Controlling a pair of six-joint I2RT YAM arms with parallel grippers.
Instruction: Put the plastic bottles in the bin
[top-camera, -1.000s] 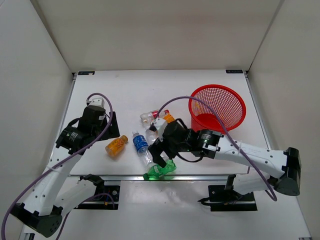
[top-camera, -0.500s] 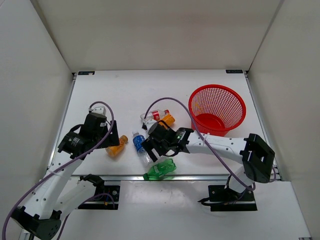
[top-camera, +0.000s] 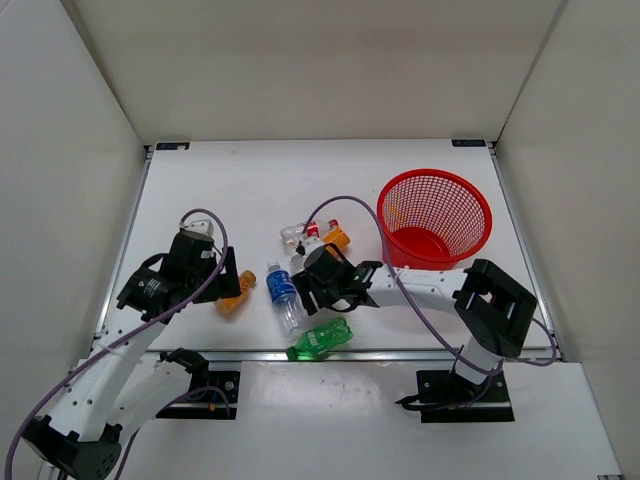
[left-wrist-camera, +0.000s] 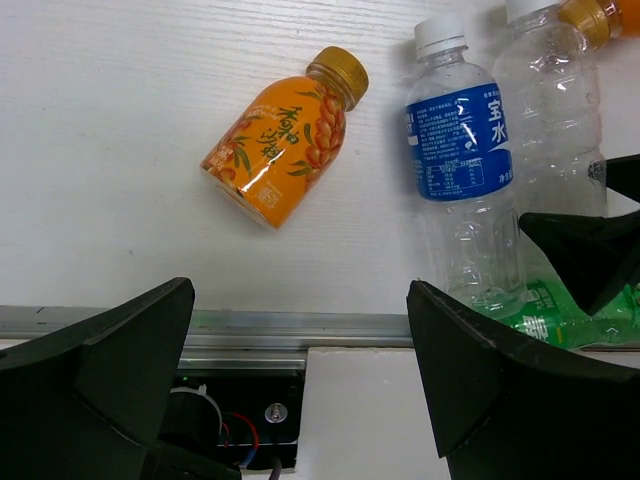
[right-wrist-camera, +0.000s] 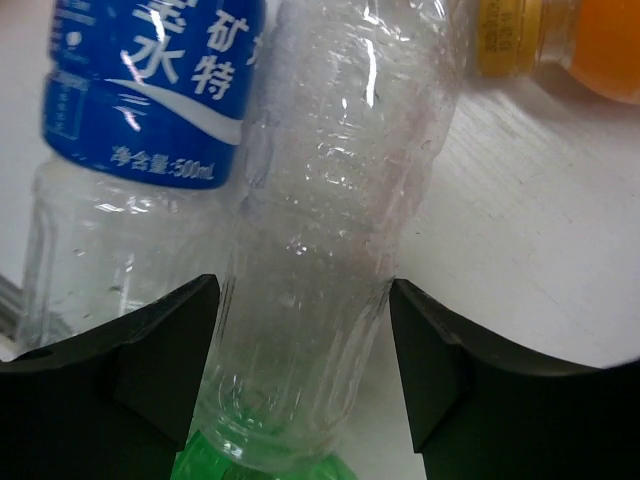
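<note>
Broadly, working down by size. The white worktop (top-camera: 200, 190) is boxed in by pale walls. A round red mesh bin (top-camera: 436, 173) stands upright at the far right, well apart from the bottle cluster at centre. No bottle can be made out inside it, though the mesh hides part of its floor.

Right arm (top-camera: 430, 290) reaches leftward along the near side to the cluster. Right jaws are narrow, one pad against each flank of the plain clear plastic bottle (right-wrist-camera: 320, 200), low on its body. That bottle lies flat, its long axis running through the gap, crosswise to the closing line, so the hold looks square. How firm the squeeze is cannot be told. The bottle appears to rest on the worktop, not raised.

Left arm (top-camera: 120, 350) sits at the left near edge. Left jaws are wide and hold nothing. The small orange plastic bottle with a gold cap (left-wrist-camera: 285, 140) lies ahead of them, not between them, slanted with its cap toward the cluster.

A clear bottle with a blue label (left-wrist-camera: 460, 150) lies parallel against the held one. A green plastic bottle (top-camera: 320, 340) is at the near edge by the held bottle's base. A second orange bottle (top-camera: 337, 238) and a red-labelled clear bottle (top-camera: 300, 233) lie just beyond.

Judgement: the bin lies right of and beyond the right jaws, and the right arm is the nearer one. The lift must clear the rim, and the touching neighbours may get dragged.
</note>
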